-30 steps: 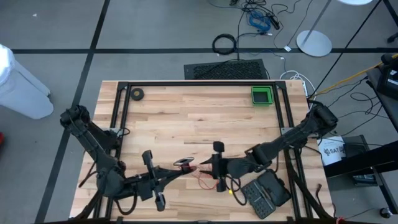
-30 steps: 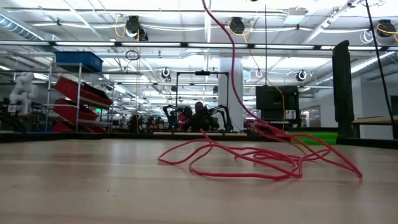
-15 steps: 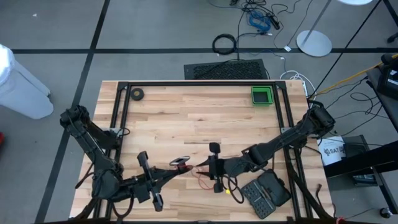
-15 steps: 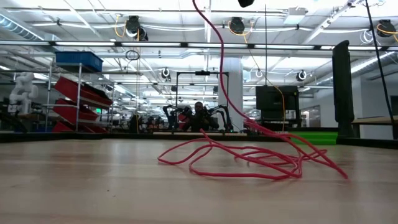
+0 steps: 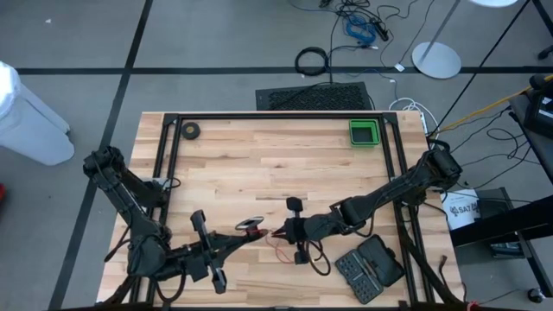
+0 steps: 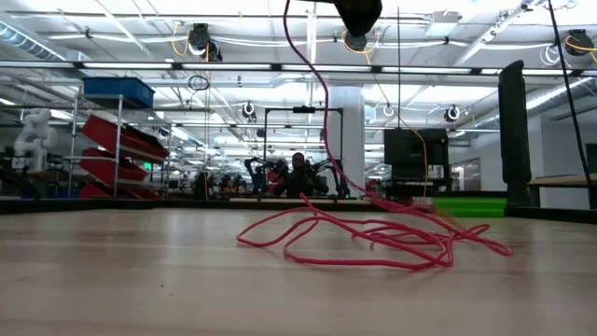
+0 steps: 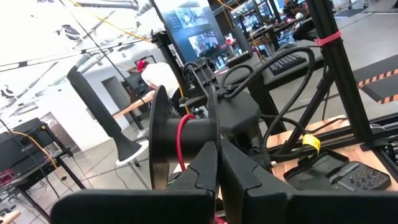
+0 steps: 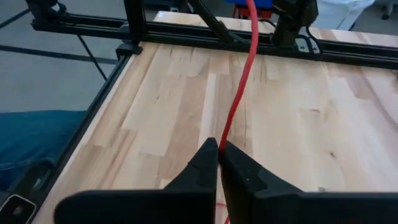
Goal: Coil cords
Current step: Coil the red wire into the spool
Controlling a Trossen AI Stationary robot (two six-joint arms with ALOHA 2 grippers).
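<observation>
Tabletop: right tool now pinching red cord.

Reel left of right end effector, cord loose on table

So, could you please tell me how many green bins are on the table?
1: the green bin sits at the table's far edge, toward the right arm's side. None seems hidden.

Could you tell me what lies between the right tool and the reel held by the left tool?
In the high view, only a short taut run of red cord spans from the right tool to the reel in the left tool.
</observation>
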